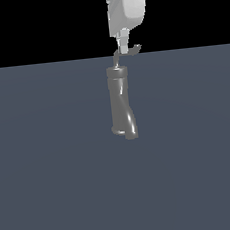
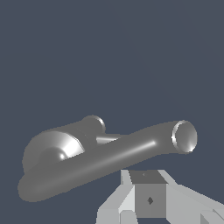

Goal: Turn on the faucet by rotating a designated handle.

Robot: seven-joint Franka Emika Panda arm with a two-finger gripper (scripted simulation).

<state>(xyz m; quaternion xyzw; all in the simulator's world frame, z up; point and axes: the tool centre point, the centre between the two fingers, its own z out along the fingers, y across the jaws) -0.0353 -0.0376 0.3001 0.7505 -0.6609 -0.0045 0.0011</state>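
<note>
Faucet (image 1: 121, 104) stands upright at centre frame of the exterior view; handle (image 1: 128, 51) lies across its top, just above centre, hooked tip pointing frame-right. Gripper (image 1: 123, 47) hangs directly over the rod, at or touching it; whether the fingers are spread or pressed together, cannot tell.

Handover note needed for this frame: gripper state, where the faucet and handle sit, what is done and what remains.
Gripper: down at the top of the faucet, fingertips by the handle; whether it is open or shut cannot be told.
Faucet: upright on the grey floor, curved lower end toward the exterior view's right.
Handle: thin bent rod on the faucet's top, hooked tip toward the exterior view's right.
Done: the approach to the handle.
Left: confirm contact with the handle, then rotate it. No sign shows that it is turned.
</note>
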